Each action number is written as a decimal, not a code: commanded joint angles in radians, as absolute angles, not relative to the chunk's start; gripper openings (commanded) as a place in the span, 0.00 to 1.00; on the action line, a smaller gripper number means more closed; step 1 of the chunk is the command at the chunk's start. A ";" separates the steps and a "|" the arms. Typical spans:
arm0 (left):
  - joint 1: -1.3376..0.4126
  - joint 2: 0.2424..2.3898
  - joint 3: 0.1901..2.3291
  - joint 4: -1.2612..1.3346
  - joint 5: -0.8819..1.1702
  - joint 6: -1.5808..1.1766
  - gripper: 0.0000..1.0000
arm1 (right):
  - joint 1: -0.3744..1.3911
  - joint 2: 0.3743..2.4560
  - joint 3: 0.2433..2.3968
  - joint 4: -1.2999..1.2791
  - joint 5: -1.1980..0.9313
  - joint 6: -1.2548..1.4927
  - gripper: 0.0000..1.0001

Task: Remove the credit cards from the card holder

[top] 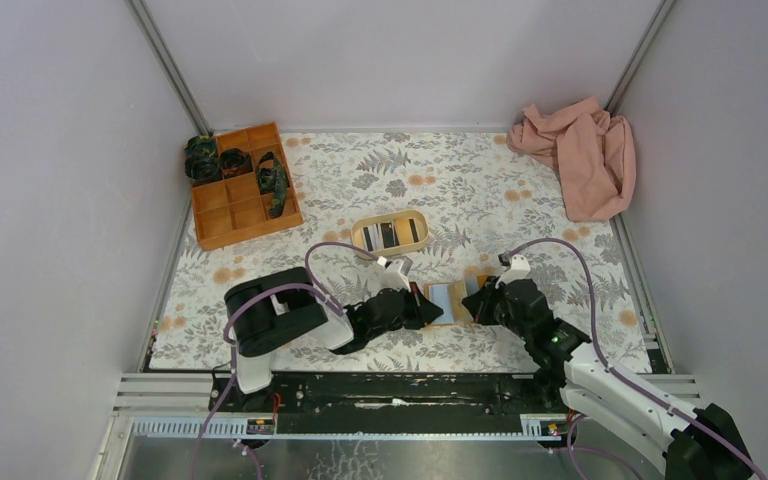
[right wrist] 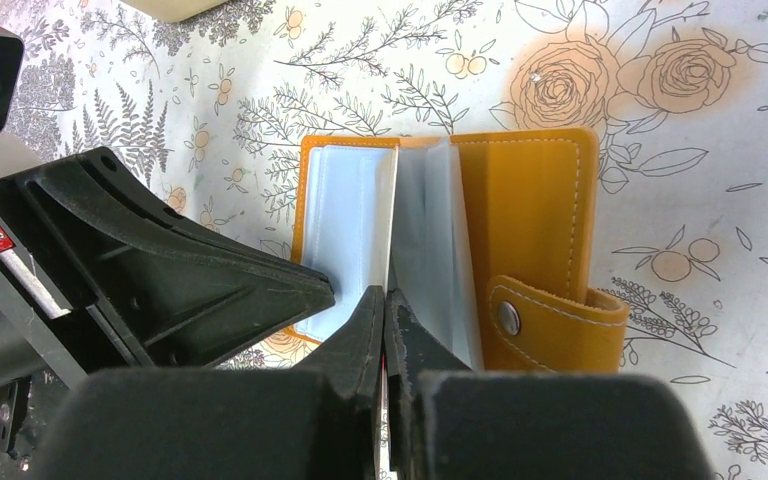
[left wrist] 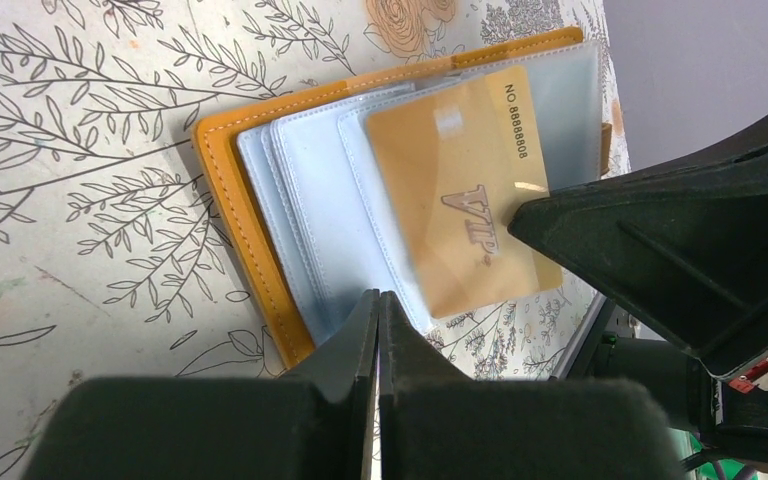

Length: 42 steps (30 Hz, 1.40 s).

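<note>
Left hand (left wrist: 378, 297) is shut, tips at the edge of the clear sleeves (left wrist: 310, 200); right hand (right wrist: 385, 293) is shut too, at a leaf (right wrist: 430, 230) standing up off the spine, and whether it grips plastic I can't tell. The card holder (right wrist: 530, 200) lies open on the floral bench (right wrist: 660, 80) between them, long axis left-to-right, snap tab (right wrist: 560, 315) toward the right arm. Looks mid-extraction: the gold VIP card (left wrist: 460, 190) sits sleeved, so next, pin the holder and slide it out.

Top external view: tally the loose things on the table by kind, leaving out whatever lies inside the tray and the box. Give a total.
Card holder: 1
Oval tray: 1
Compartment box: 1
Pink cloth: 1
Total: 4
</note>
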<state>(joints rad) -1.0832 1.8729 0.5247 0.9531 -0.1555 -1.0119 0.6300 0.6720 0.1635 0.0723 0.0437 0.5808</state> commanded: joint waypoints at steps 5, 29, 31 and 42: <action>-1.066 1.899 0.477 0.871 -0.179 -0.981 0.00 | 0.632 0.615 0.218 0.049 0.119 0.563 0.00; -1.064 1.814 0.444 0.887 -0.163 -0.956 0.17 | 0.632 0.457 0.276 -0.073 0.165 0.544 0.00; -1.063 1.779 0.447 0.863 -0.159 -0.940 0.31 | 0.632 0.429 0.289 -0.106 0.174 0.540 0.00; -1.066 1.588 0.394 0.981 -0.088 -0.872 0.70 | 0.632 0.241 0.328 -0.171 -0.017 0.474 0.00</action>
